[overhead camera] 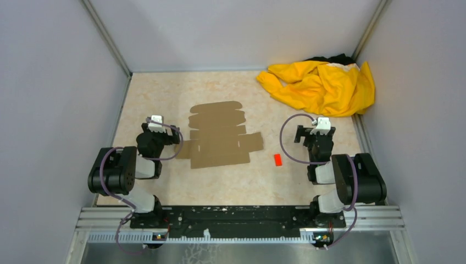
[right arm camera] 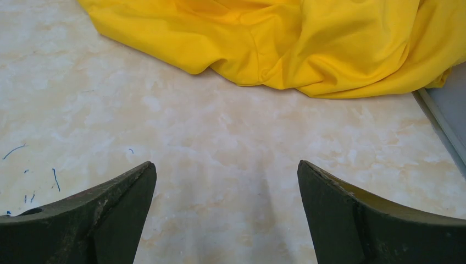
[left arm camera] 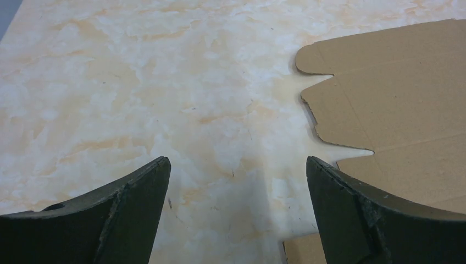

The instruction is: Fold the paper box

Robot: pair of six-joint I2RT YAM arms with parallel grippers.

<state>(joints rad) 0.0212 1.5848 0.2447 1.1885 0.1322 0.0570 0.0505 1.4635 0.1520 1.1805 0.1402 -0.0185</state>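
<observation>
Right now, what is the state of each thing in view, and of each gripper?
paper box: flat sheet, not yet folded.
yellow cloth: crumpled, in the far right corner.
red block: lying loose, right of the paper box, not touching it.
left gripper: open, empty, beside the paper box's left edge.
right gripper: open, empty, facing the yellow cloth.

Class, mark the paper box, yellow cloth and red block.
paper box (overhead camera: 220, 140), top external view, middle of flat sheet
yellow cloth (overhead camera: 323, 85), top external view, crumpled centre
red block (overhead camera: 278, 159), top external view, top face
</observation>
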